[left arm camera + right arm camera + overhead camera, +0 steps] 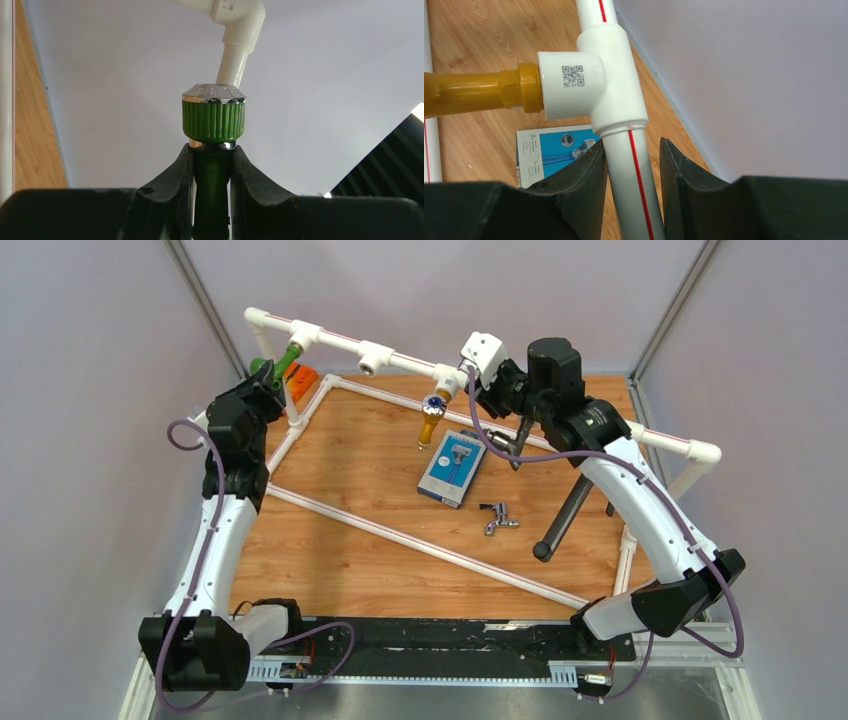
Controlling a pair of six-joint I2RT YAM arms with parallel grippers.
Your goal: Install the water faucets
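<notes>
Your left tool (211, 150) is clamped on the green plastic faucet (213, 120), held at the left end of the white pipe frame (370, 358). Your right tool (631, 142) is closed around that frame's red-striped pipe beside the tee (594, 75) carrying a yellow faucet (469, 92). The shiny chrome faucet (497, 517) lies on the wooden table (350, 550) near the blue-and-white box (452, 468).

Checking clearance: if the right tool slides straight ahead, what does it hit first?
The white tee, just ahead. The right tool straddles the pipe, and the tee's collar is wider than the pipe, so the fingertips would likely catch it. Depth is hard to judge.
</notes>
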